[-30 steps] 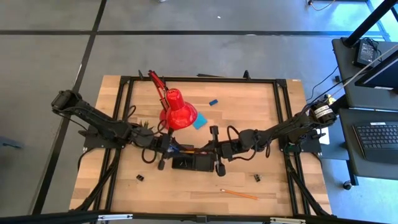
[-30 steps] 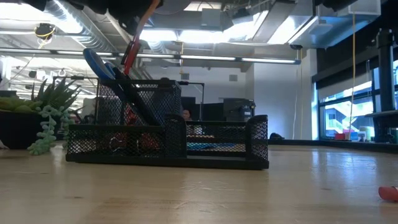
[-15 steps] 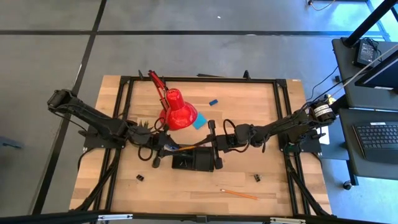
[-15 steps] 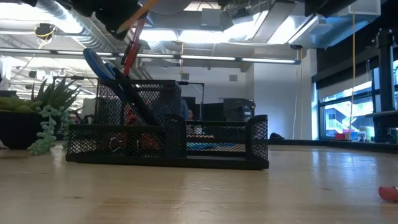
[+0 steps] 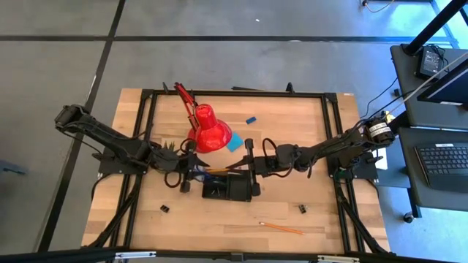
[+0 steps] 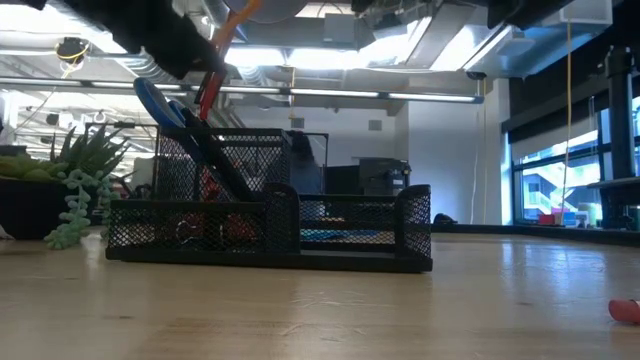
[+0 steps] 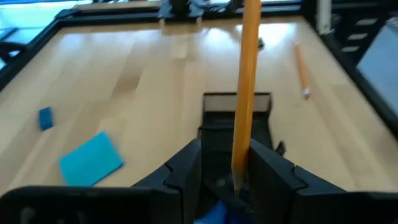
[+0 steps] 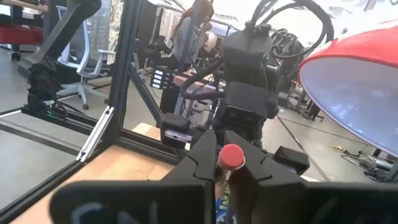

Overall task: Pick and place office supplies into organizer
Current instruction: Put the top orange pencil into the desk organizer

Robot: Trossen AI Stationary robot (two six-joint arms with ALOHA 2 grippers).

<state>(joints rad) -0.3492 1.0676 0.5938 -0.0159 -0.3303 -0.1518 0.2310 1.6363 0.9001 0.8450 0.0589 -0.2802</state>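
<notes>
With one orange pencil (image 7: 247, 93) between them, the left gripper (image 7: 225, 163) is open around one end and the right gripper (image 8: 225, 171) pinches the other above the organizer (image 5: 228, 189), which sits nearer the desk's (image 5: 292, 139) front edge, midway along it.

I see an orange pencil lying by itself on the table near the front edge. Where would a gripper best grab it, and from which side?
Probably around the middle of the loose pencil, coming straight down from above. It lies flat on the bare wooden table, slanted, with nothing touching it, so fingers could close across its thin shaft. Turning the gripper square to that slant would help; a mid-shaft hold should keep it from tipping.
</notes>
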